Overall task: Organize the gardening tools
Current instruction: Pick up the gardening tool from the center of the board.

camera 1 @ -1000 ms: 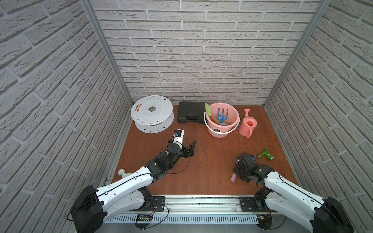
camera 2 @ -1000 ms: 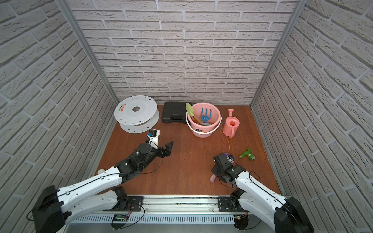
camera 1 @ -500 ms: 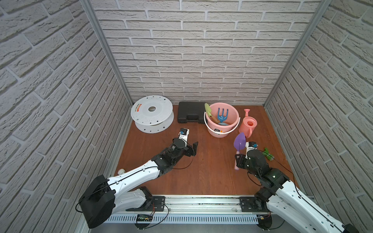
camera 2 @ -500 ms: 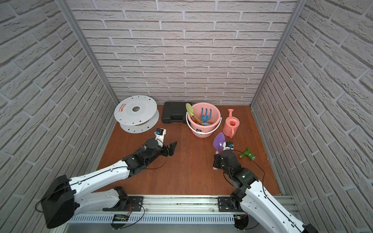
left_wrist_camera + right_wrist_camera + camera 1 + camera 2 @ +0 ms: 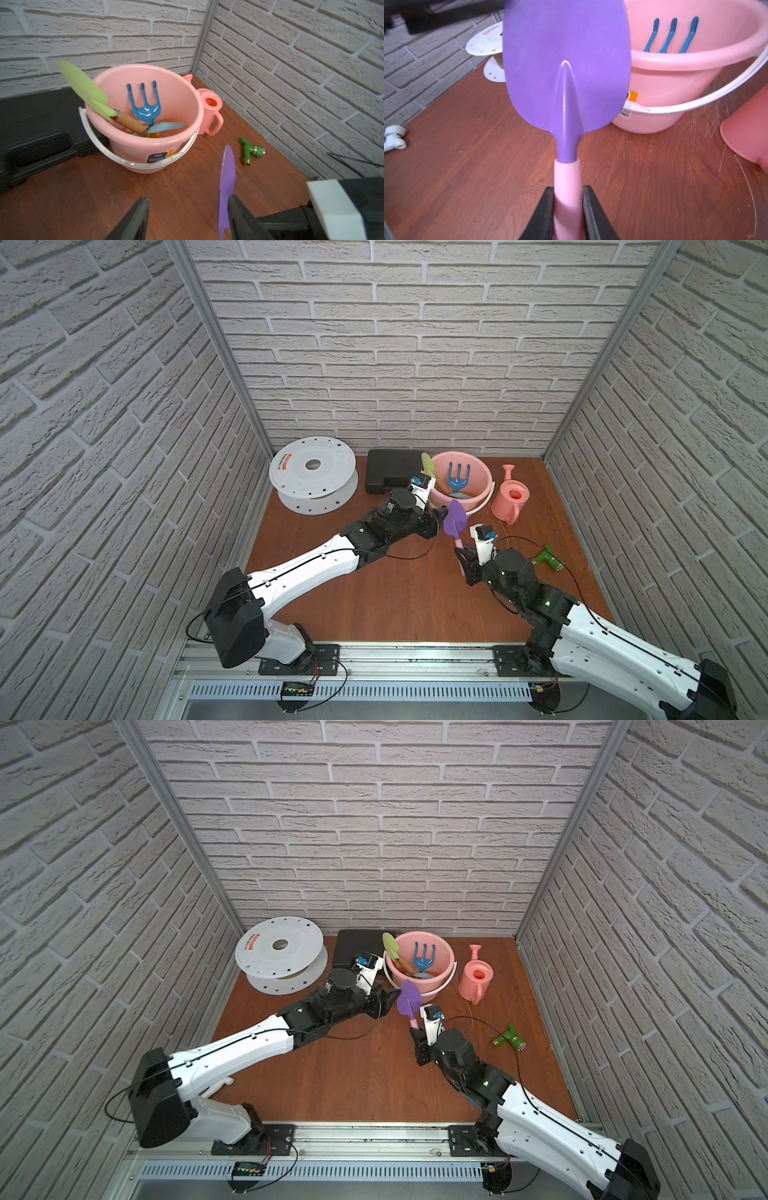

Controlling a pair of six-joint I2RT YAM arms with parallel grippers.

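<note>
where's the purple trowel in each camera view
Top view: purple trowel near centre, just in front of the pink bucket.
Top view: purple trowel near centre, again before the pink bucket.
Left wrist: purple trowel edge-on beside one jaw, pink bucket beyond.
Right wrist: purple trowel blade facing the camera, handle between the jaws, pink bucket behind.
Shared landmark: the pink bucket.

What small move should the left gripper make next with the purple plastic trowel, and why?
Probably close the left gripper on the purple plastic trowel: its blade stands between the open jaws, while the right gripper pinches the pink handle, short of the pink plastic bucket.
</note>
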